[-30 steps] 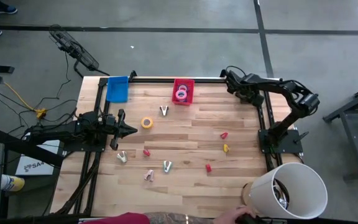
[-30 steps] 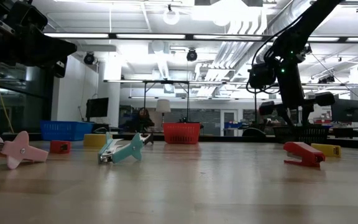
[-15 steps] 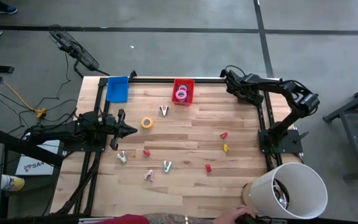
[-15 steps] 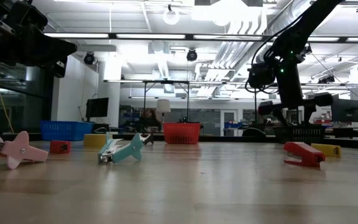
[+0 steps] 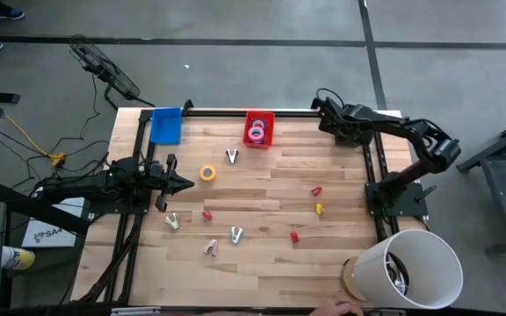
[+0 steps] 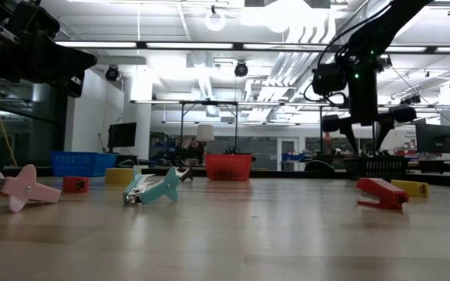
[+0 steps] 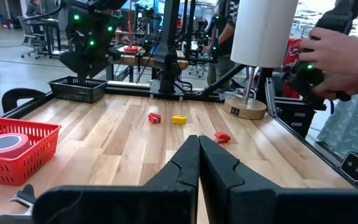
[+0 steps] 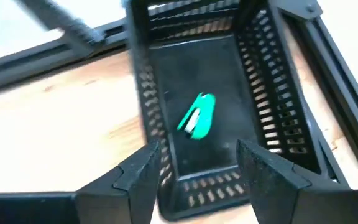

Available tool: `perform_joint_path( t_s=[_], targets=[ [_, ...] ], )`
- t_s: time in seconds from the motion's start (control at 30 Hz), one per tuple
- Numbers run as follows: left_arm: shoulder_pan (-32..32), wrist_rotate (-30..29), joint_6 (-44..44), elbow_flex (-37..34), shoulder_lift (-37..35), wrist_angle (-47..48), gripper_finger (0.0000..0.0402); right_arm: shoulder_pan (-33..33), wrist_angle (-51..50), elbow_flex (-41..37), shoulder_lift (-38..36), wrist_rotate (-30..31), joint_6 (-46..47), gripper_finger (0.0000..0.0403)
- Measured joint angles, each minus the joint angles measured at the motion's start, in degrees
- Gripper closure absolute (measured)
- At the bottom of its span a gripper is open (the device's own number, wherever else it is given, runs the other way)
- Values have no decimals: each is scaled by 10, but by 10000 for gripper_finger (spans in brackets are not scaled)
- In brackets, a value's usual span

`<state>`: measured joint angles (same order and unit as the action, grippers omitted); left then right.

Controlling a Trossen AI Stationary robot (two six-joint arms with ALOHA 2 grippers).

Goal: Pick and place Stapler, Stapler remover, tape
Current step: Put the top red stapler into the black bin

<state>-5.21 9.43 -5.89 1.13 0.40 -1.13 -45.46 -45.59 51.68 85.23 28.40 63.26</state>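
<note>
Right wrist view: the right gripper hangs part open and empty over the black mesh basket, where a green stapler lies at frame centre. Drop looks done. Next likely a red stapler mid-table; the left gripper waits shut, empty.

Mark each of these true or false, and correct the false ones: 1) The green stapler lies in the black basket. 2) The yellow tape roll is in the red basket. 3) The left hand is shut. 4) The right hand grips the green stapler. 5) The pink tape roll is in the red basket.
1) True: the green stapler lies on the floor of the black basket.
2) False: the yellow tape roll lies on the table, apart from the red basket.
3) True: the left hand has its fingers pressed together.
4) False: the right hand is open above the stapler, holding nothing.
5) True: the pink tape roll lies inside the red basket.
</note>
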Motion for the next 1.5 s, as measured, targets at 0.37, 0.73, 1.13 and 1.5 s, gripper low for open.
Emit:
perform_joint_path(
  t_s=[0.37,0.73,1.13,1.5],
  targets=[
    [0,0,0,0,0,0,401,81,4,0,-50,-136,-55,202],
    [0,0,0,0,0,0,401,176,-3,0,-59,-234,-308,203],
    [0,0,0,0,0,0,401,265,-73,0,-59,-243,-757,202],
    [0,0,0,0,0,0,401,304,-47,-35,-58,-332,-1037,206]
  ],
)
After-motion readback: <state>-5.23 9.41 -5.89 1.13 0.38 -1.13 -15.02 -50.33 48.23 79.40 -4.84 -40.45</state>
